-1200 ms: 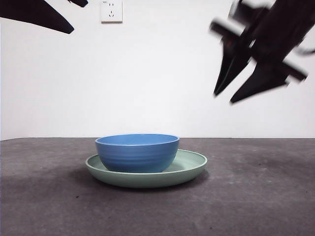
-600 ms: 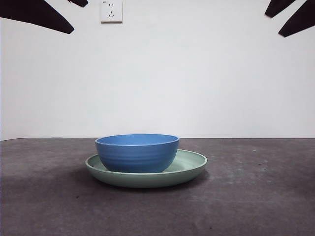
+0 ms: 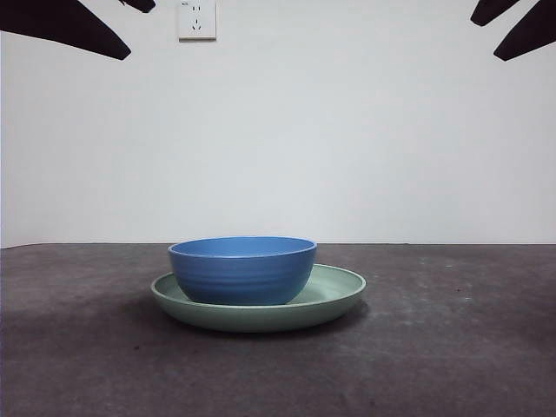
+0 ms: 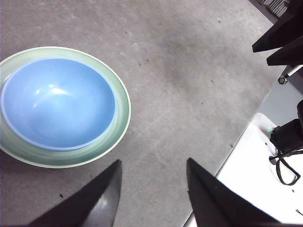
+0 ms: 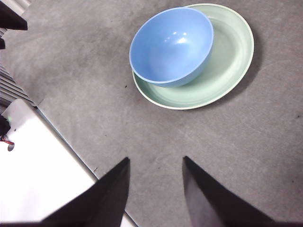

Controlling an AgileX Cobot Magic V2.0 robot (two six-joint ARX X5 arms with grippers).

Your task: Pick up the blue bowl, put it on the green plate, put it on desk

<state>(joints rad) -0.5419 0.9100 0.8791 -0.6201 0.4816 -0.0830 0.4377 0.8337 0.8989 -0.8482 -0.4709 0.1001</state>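
Note:
The blue bowl (image 3: 241, 270) sits inside the green plate (image 3: 334, 294) on the desk (image 3: 434, 347), upright and toward the plate's left side. Both show in the left wrist view, bowl (image 4: 57, 101) and plate (image 4: 120, 106), and in the right wrist view, bowl (image 5: 171, 45) and plate (image 5: 227, 61). My left gripper (image 4: 151, 189) is open and empty, held high above the desk beside the plate. My right gripper (image 5: 155, 187) is open and empty, also high and away from the plate. In the front view both arms show only as black tips at the top corners.
A white wall with a socket (image 3: 196, 19) stands behind the desk. A white base unit lies past the desk edge in the left wrist view (image 4: 251, 179) and in the right wrist view (image 5: 38, 170).
The right arm has risen from the upper right of the front view to a black tip at the top right corner. Bowl and plate have not moved.

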